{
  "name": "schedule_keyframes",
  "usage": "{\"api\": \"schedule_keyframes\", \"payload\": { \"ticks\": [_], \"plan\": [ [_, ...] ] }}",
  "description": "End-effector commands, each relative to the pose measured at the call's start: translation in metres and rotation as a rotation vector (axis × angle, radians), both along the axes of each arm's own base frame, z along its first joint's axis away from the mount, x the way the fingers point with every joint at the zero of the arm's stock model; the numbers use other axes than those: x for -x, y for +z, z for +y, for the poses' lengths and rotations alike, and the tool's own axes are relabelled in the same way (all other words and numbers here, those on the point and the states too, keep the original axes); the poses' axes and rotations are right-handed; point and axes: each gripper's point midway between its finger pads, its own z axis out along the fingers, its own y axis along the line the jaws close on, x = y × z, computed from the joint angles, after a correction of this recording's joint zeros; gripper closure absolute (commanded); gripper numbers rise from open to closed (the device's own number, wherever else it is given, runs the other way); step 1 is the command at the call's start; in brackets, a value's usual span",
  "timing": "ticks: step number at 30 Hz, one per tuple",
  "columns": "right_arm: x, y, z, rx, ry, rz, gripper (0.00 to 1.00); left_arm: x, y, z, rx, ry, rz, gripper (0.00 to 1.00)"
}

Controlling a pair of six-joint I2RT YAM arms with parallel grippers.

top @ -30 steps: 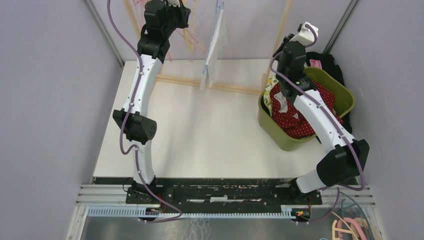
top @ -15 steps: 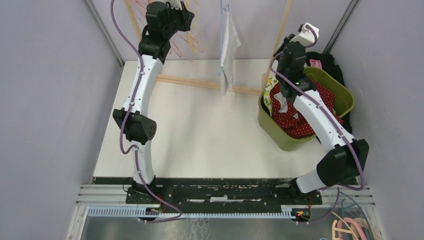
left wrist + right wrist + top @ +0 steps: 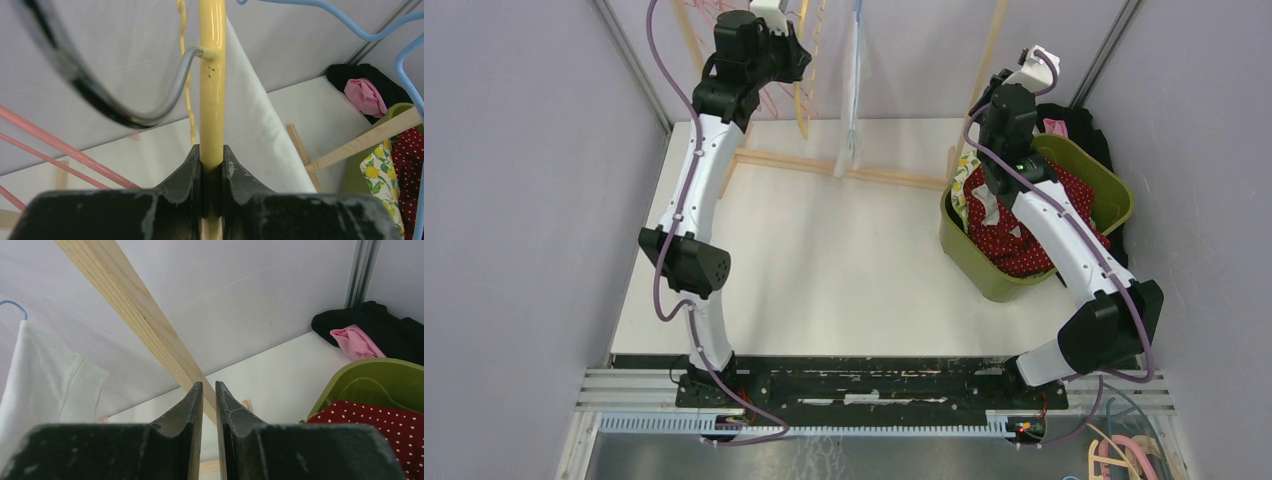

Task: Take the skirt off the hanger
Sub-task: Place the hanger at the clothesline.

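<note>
A white garment (image 3: 852,95) hangs edge-on from a blue hanger (image 3: 858,12) at the back centre. It also shows in the left wrist view (image 3: 260,135) and the right wrist view (image 3: 45,380). My left gripper (image 3: 786,42) is raised at the rack and shut on a bare yellow hanger (image 3: 212,75) with a metal hook; the yellow hanger (image 3: 803,95) hangs just left of the garment. The jaws of my left gripper (image 3: 212,152) clamp its bar. My right gripper (image 3: 1027,62) is up by the rack's right post, its jaws (image 3: 209,385) nearly together and empty.
A green basket (image 3: 1104,180) at the right holds red dotted cloth (image 3: 1024,240) and a lemon-print cloth. Black and pink clothes (image 3: 1064,120) lie behind it. Pink hangers (image 3: 769,100) hang at the left of the wooden rack (image 3: 874,175). A wooden post (image 3: 145,320) stands close before my right fingers.
The white garment swung right, then back left, and now hangs edge-on. My left arm moved slightly down, and the yellow hanger now hangs lower beside the garment. The right arm has not moved.
</note>
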Motion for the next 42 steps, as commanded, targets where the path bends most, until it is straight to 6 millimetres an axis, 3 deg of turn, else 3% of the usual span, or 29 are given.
{"api": "schedule_keyframes", "payload": {
  "ticks": [1,4,10,14,20,33,42],
  "plan": [
    [0.013,0.029,-0.001,-0.036,0.017,-0.071,0.8,0.034,0.053,0.003,-0.017,-0.055,-0.122,0.97],
    [0.012,0.035,0.005,-0.022,0.057,-0.083,0.81,0.046,0.059,-0.006,-0.034,-0.142,-0.15,0.97],
    [0.012,0.055,0.067,0.137,0.409,-0.14,0.82,0.084,0.076,-0.026,-0.055,-0.391,-0.23,0.97],
    [0.026,0.062,0.089,0.243,0.523,-0.186,0.79,0.092,0.069,-0.024,-0.047,-0.454,-0.212,0.97],
    [0.025,0.064,0.102,0.237,0.551,-0.189,0.79,0.075,0.061,-0.021,-0.028,-0.398,-0.182,0.97],
    [0.021,0.077,0.115,0.251,0.547,-0.191,0.81,0.024,0.088,0.0,0.052,-0.152,-0.235,0.97],
    [0.019,0.082,0.118,0.267,0.545,-0.202,0.82,-0.004,0.075,-0.002,0.101,-0.057,-0.201,0.97]
  ]
}}
